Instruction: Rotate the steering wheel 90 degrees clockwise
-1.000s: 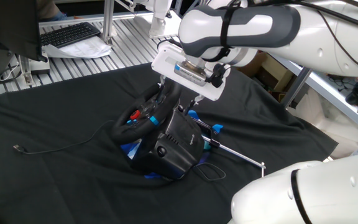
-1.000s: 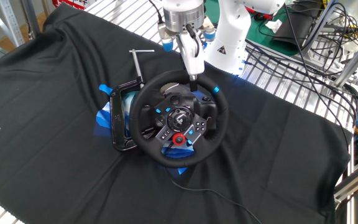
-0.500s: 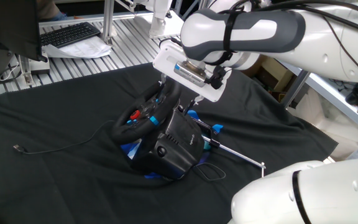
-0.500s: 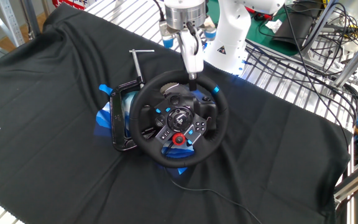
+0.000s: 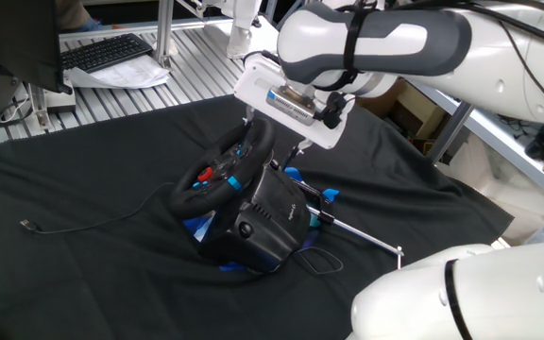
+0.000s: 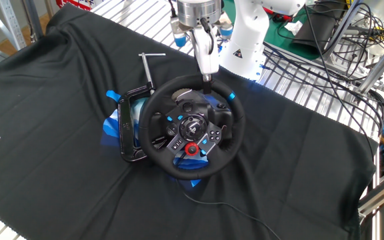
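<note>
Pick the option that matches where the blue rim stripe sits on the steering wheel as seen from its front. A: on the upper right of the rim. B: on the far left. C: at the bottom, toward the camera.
A: the blue stripe sits on the steering wheel's upper-right rim, right of the gripper.

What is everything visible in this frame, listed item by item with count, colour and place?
steering wheel: one, black with red and blue hub buttons, centre of the cloth.
base housing: one, black, behind the wheel.
cloth: one, black, covering the table.
cable: one, thin black, on the cloth in front of the wheel.
metal rod: one, silver, on the cloth beyond the wheel.
keyboard: one, black, on the slatted bench.
gripper: one, white-silver, at the wheel's top rim; fingers open.
</note>
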Robot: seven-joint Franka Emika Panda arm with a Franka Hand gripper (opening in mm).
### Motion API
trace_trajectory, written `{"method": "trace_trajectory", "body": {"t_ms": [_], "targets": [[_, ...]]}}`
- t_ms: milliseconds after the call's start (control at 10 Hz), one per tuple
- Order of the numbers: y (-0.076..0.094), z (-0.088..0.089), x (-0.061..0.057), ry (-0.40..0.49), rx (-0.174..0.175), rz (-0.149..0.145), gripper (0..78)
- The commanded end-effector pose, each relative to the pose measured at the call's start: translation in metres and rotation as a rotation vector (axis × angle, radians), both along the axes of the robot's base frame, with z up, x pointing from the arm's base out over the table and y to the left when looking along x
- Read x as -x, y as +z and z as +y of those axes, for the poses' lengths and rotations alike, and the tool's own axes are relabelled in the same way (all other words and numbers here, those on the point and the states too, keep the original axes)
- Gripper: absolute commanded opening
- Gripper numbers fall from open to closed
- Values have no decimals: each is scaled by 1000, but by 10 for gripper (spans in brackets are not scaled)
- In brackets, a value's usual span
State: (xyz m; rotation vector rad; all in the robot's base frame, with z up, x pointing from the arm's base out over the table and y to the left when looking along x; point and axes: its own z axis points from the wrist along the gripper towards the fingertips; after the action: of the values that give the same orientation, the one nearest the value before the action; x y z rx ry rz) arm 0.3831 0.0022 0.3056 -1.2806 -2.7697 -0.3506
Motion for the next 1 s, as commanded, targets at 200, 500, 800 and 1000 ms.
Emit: {"method": "trace_trajectory", "body": {"t_ms": [200,500,800,1000], "targets": [[5,-23,-17,41,-8,11,774],[6,-39,-29,68,-20,19,774],[4,-45,-44,88,-24,31,774],[4,-47,-49,96,-28,38,774]]}}
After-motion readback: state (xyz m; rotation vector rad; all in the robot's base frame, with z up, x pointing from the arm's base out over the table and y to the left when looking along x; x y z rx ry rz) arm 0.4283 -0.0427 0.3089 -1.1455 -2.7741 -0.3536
